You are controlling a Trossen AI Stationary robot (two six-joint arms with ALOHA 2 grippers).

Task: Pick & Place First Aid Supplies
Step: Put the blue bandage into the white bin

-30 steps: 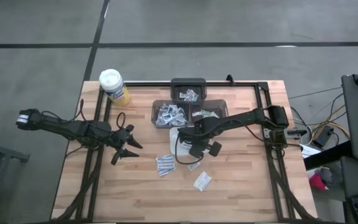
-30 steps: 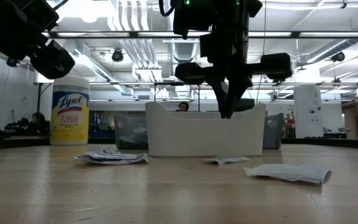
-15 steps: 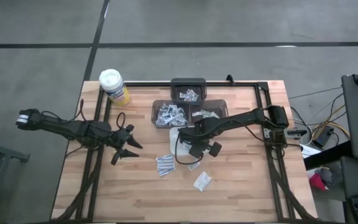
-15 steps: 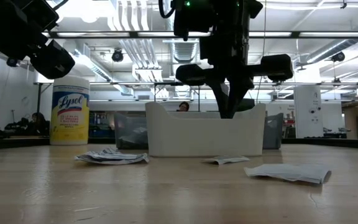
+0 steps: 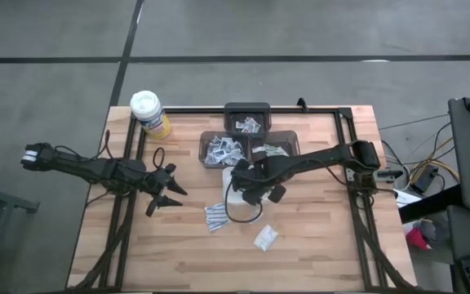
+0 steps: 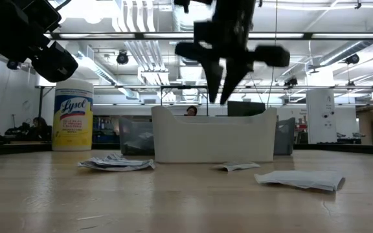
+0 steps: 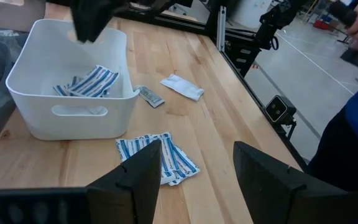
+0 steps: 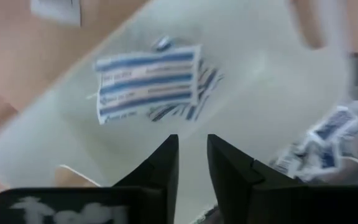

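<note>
The first aid supplies are small flat packets. Blue-striped ones (image 8: 148, 84) lie on the floor of the white tray (image 7: 36, 124). Others lie flat on the wooden table near the tray: a stack (image 5: 217, 216), a white one (image 5: 265, 237) and a small one (image 7: 149, 95). My right gripper (image 8: 192, 162) hangs over the tray, pointing steeply down. Its fingers are open by a narrow gap with nothing between them, and its tips (image 6: 219, 97) are above the tray's rim. My left gripper (image 5: 163, 196) waits open above the table's left part, left of the tray.
Three dark bins with packets (image 5: 223, 149) (image 5: 247, 118) (image 5: 274, 145) stand behind the white tray. A yellow canister with a white lid (image 5: 149, 114) stands at the far left corner. A black frame rail (image 5: 349, 122) runs along the far and right sides.
My right gripper has risen from inside the white tray to above its rim, shifted a little toward the table's left, turned at the wrist and opened its fingers. The packets on the table have not moved.
</note>
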